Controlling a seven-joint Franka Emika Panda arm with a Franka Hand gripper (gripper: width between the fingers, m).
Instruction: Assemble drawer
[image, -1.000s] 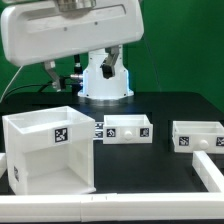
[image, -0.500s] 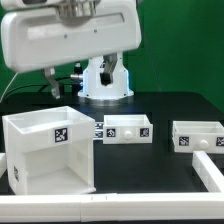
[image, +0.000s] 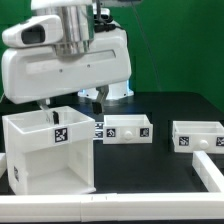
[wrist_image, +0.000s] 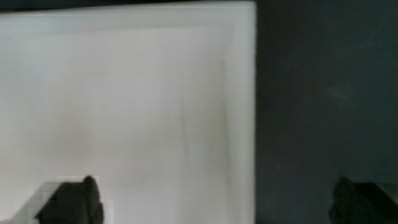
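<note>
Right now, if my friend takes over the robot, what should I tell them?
Gripper: open, holding nothing, hovering over a white panel, likely part of the drawer case.
Drawer case: stands at the exterior view's left; nothing shows inside its opening.
Small drawers: one mid-table, one at the exterior view's right, both loose on the table.
Done: no drawer is in the case.
Left: pick up each small drawer and slide it into the case.

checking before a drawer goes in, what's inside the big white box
Inside the drawer box only plain white surfaces show, no loose part; its open front shows the bottom.
</note>
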